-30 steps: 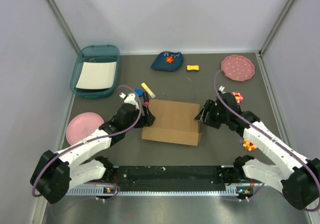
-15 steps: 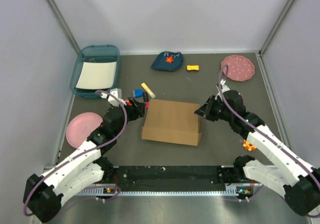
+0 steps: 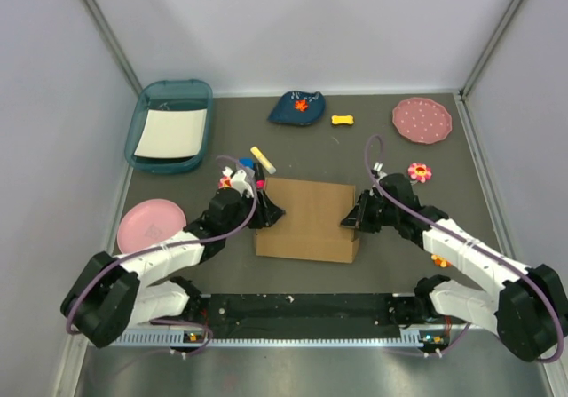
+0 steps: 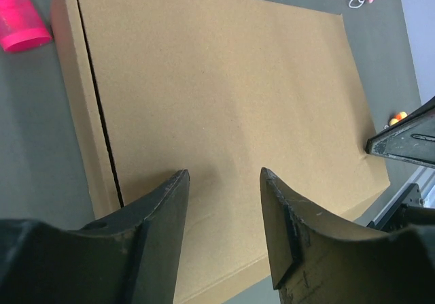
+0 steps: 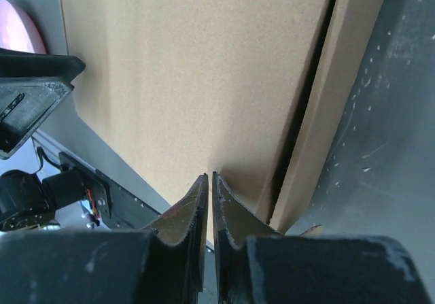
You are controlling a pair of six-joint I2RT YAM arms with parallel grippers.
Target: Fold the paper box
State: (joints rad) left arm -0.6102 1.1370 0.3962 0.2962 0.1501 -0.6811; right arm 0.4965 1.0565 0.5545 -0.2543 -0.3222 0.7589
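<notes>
The paper box [image 3: 306, 218] lies flat in the middle of the table, brown, its lid panel down [image 4: 224, 93] [image 5: 183, 79]. My left gripper [image 3: 271, 212] is at the box's left edge, and in its wrist view the left gripper [image 4: 224, 171] hovers open over the lid with nothing between the fingers. At the box's right edge is my right gripper [image 3: 348, 222]. Seen from the right wrist, that right gripper [image 5: 209, 175] is shut, tips on or just above the lid beside the dark side seam. Whether they touch is unclear.
A teal tray [image 3: 142, 122] with a white sheet stands back left, a pink plate [image 3: 149, 223] at the left arm. A blue cap [image 3: 297, 107], yellow bone toy [image 3: 343, 120], dotted pink plate [image 3: 422, 119] and flower toy [image 3: 419, 171] lie behind. A marker [image 3: 262, 159] lies near the box's back left corner.
The left gripper has come back over the box's left edge and its jaws have narrowed. The right gripper has shut and moved down onto the right edge. The box has shifted slightly.
</notes>
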